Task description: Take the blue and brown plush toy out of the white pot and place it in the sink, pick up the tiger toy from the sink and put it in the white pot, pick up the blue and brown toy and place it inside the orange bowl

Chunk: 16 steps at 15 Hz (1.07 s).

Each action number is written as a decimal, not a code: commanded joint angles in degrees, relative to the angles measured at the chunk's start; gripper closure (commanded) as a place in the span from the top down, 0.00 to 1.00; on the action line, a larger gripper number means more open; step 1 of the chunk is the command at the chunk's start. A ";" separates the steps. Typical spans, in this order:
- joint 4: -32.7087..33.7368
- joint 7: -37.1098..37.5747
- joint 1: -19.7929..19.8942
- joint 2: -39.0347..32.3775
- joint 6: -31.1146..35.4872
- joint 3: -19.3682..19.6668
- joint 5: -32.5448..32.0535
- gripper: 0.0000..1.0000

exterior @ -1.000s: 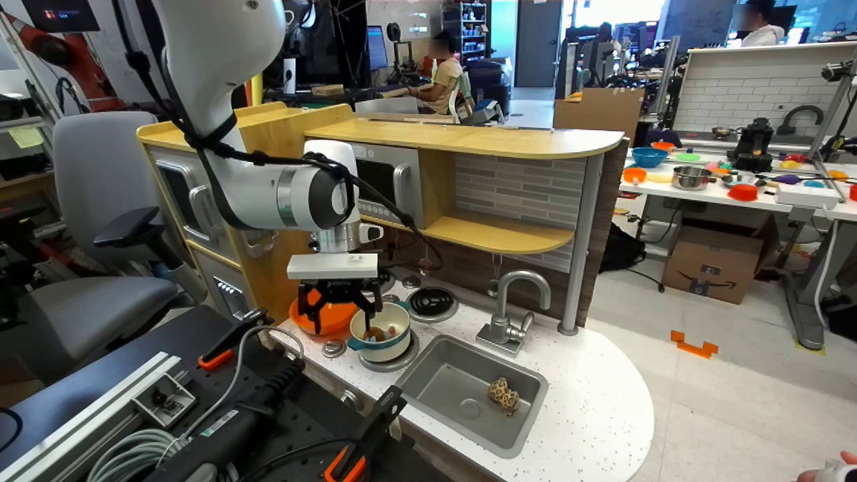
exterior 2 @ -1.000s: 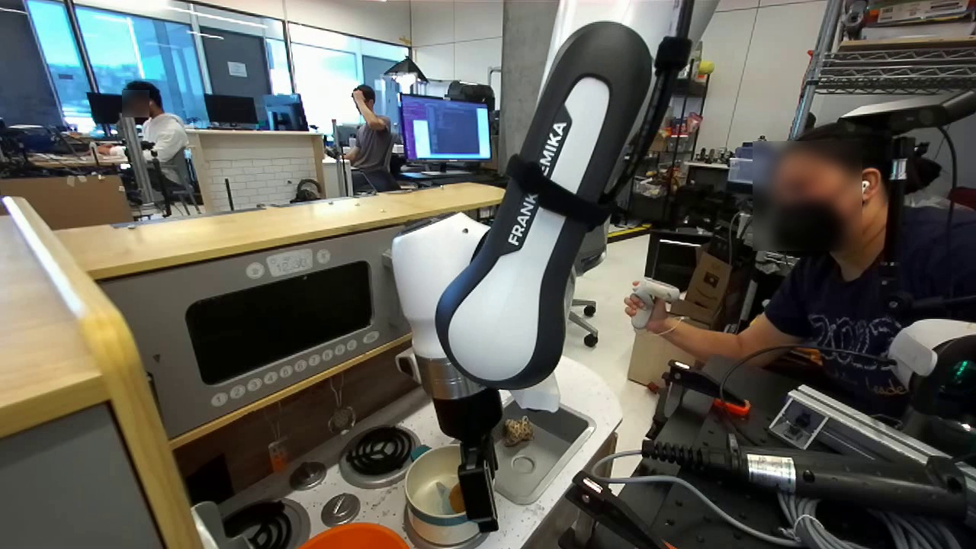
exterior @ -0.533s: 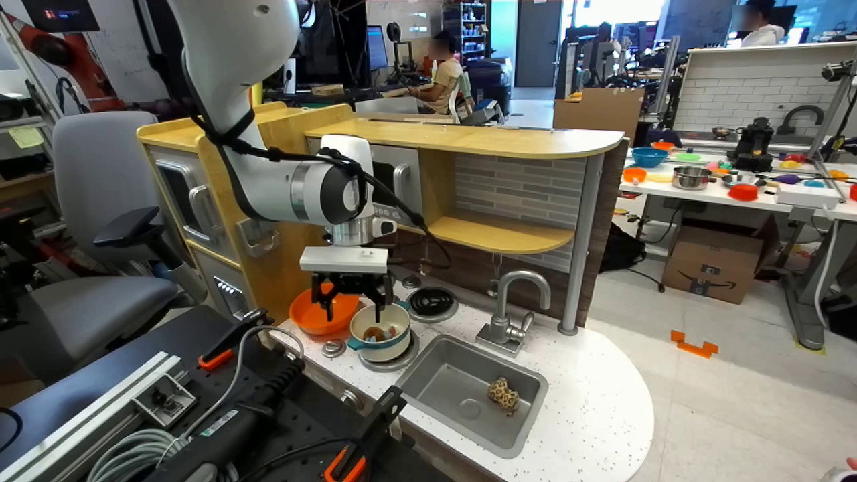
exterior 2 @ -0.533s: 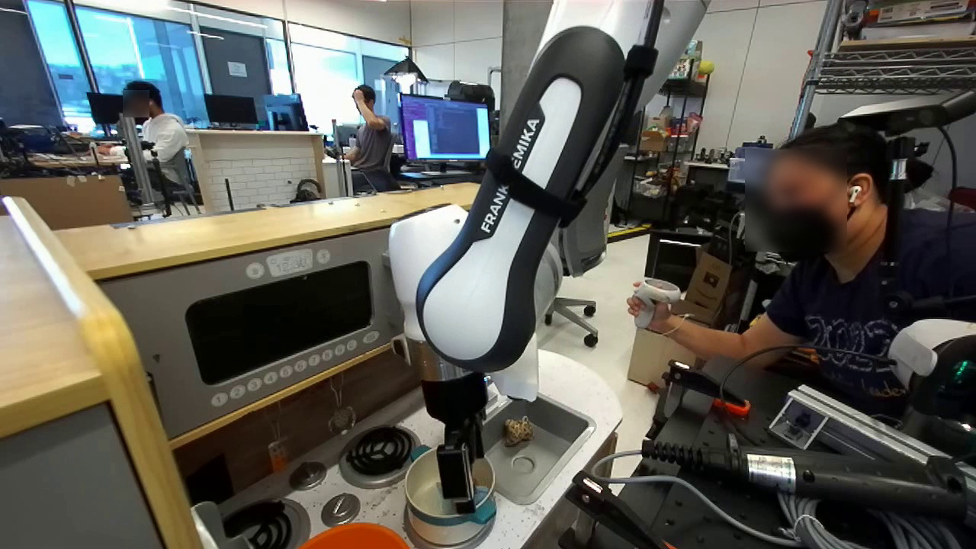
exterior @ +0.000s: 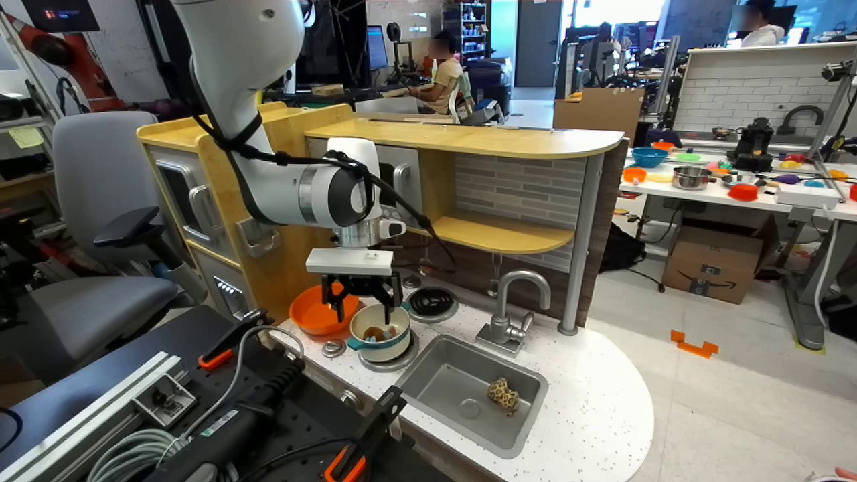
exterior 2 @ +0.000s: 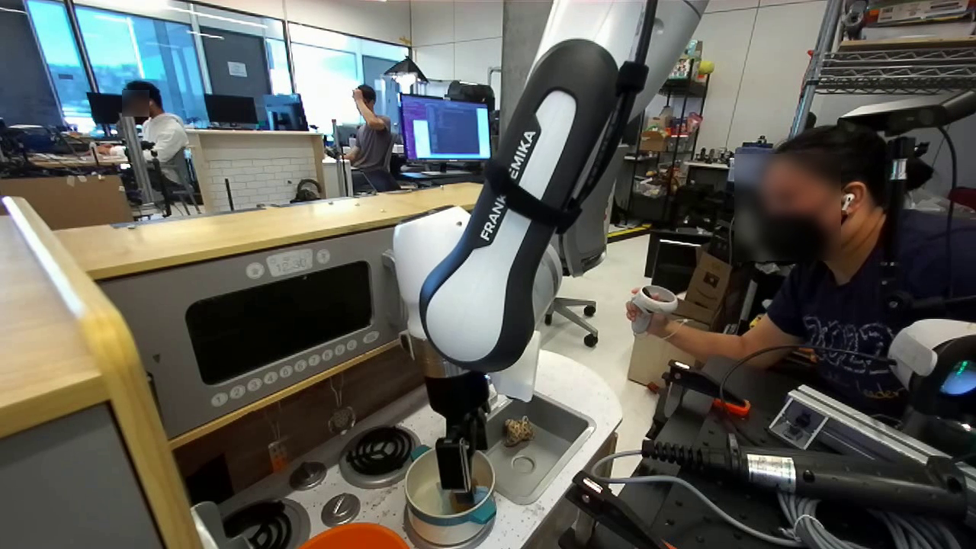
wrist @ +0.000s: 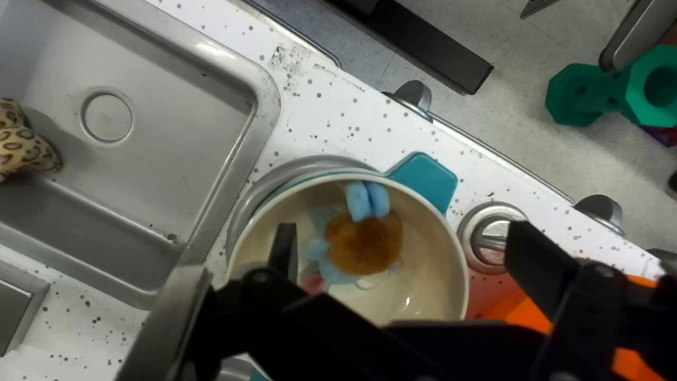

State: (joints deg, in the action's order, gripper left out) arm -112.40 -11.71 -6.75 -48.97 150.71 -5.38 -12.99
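The blue and brown plush toy (wrist: 365, 243) lies inside the white pot (wrist: 441, 275), brown body up, with light blue parts around it. The pot (exterior: 381, 353) has teal handles and stands on a burner. My gripper (exterior: 363, 320) is open and empty above the pot. In the wrist view (wrist: 400, 227) one finger is over the pot's inside, the other beyond its rim near a knob. The spotted tiger toy (exterior: 503, 396) lies in the grey sink (exterior: 438, 381), and shows in the wrist view (wrist: 24, 148). The orange bowl (exterior: 313, 313) stands beside the pot, partly behind my gripper.
The grey tap (exterior: 525, 278) rises behind the sink. A yellow shelf (exterior: 502, 234) and the cabinet stand behind the stove. A black burner (exterior: 432, 302) lies behind the pot. Stove knobs (wrist: 492, 235) sit near the pot. A black table with cables (exterior: 268, 402) is in front.
My gripper has shifted sideways, away from the orange bowl's side and more over the pot, and is at about the same height as one second ago. It stays open. The toys, pot and bowl have not moved.
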 commanded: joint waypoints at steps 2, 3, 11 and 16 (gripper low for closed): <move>3.50 4.83 -2.15 -2.89 1.50 2.49 0.41 1.00; 4.23 5.55 -2.12 -3.32 1.19 2.69 0.64 1.00; 7.88 9.07 -4.11 -6.65 1.33 4.36 -0.26 1.00; 8.14 10.42 -7.45 -7.89 2.44 5.87 -1.51 1.00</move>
State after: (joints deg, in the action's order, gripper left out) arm -105.51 -3.30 -11.50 -55.20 151.05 -1.30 -13.27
